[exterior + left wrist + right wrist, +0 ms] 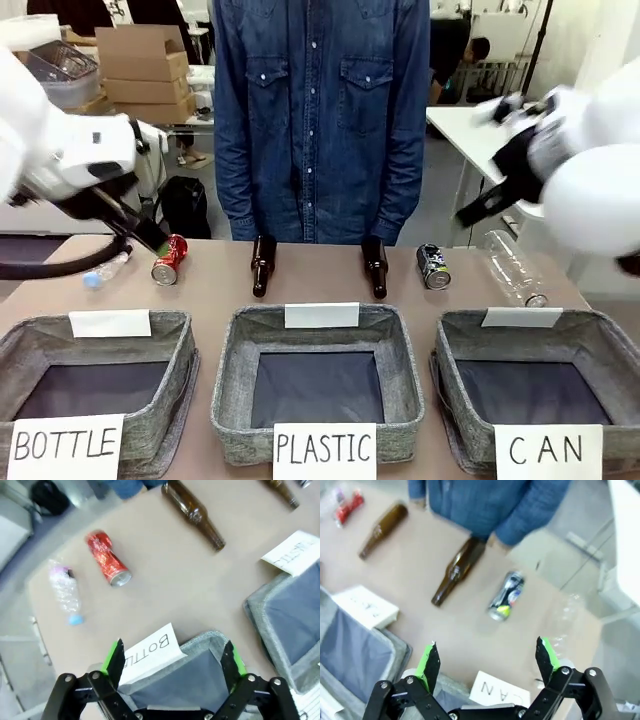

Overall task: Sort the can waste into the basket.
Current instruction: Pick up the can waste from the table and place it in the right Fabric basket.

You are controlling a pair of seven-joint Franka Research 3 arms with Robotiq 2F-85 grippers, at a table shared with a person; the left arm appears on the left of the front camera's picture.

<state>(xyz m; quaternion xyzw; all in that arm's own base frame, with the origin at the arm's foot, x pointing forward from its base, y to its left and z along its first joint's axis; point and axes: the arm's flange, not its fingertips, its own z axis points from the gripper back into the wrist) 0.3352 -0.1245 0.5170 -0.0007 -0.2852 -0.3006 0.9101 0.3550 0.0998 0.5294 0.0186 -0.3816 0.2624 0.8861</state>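
A crushed red can (169, 260) lies on the table at far left, and a dark can (433, 266) with a blue-red-white logo lies right of the middle. The grey basket signed "CAN" (600, 330) stands at the front right. My left gripper (150, 238) hovers just left of the red can, which lies ahead of its open fingers (115, 656) in the left wrist view (107, 560). My right gripper (478, 210), blurred, hangs above the table's right end. Its jaws stand open (487, 660), with the dark can (506, 596) ahead of them and the "CAN" sign (500, 695) beneath.
Two brown glass bottles (262, 265) (375, 267) lie between the cans. A clear plastic bottle (512, 268) lies far right, a smaller one (105, 270) far left. Baskets signed "BOTTLE" (165, 330) and "PLASTIC" (400, 330) fill the front. A person in denim (320, 120) stands at the far edge.
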